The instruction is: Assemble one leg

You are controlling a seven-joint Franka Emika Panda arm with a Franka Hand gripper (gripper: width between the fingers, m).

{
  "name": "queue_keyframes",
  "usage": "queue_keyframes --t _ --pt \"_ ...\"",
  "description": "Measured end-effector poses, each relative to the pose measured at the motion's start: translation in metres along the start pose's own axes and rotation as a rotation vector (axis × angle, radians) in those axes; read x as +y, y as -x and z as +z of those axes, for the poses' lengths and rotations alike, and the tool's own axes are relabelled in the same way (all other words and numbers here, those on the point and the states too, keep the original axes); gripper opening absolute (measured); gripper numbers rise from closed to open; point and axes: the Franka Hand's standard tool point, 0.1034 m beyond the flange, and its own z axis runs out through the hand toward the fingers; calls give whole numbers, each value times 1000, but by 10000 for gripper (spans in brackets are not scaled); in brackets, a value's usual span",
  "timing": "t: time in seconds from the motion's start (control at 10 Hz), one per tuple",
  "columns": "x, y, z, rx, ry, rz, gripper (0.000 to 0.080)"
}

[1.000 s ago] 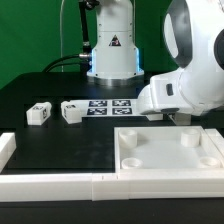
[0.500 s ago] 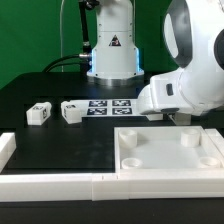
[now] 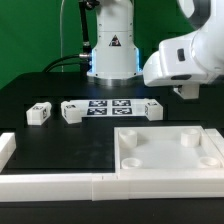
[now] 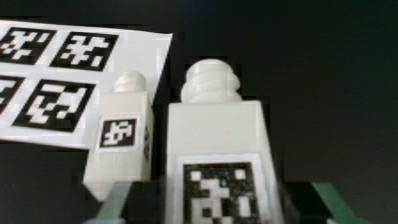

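White plastic fills the wrist view: the leg sits between the two fingers of the hand, threaded tip pointing away from the camera, square marker facing it. It looks far larger than the second leg, which lies on the black surface just beside the marker board. From that I judge the hand is closed on the leg and carries it clear of the surface, though the contact itself falls outside the picture. In the exterior view the held leg shows below the hand.

To do this step well, the leg should travel to a corner recess of the panel, passing well above the second leg. Its axis should be squared to the recess before it descends, and it should go down straight so the thread catches cleanly.

A second ago the arm sat low and covered the second leg. Now it has risen and that leg shows. The two further legs and the panel have not moved.
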Motion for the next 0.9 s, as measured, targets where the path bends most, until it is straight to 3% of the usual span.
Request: queue_keyframes --t 0.1,0.3,0.5,0.6,0.9 --pt "0 -2 -10 10 -3 -14 290" --pt "-1 -6 -10 52 -4 -13 290" --pt "-3 -20 -22 262 -13 -9 290" --pt "-2 -14 -20 322 -9 -5 290" --pt "11 -13 -53 618 -23 29 290"
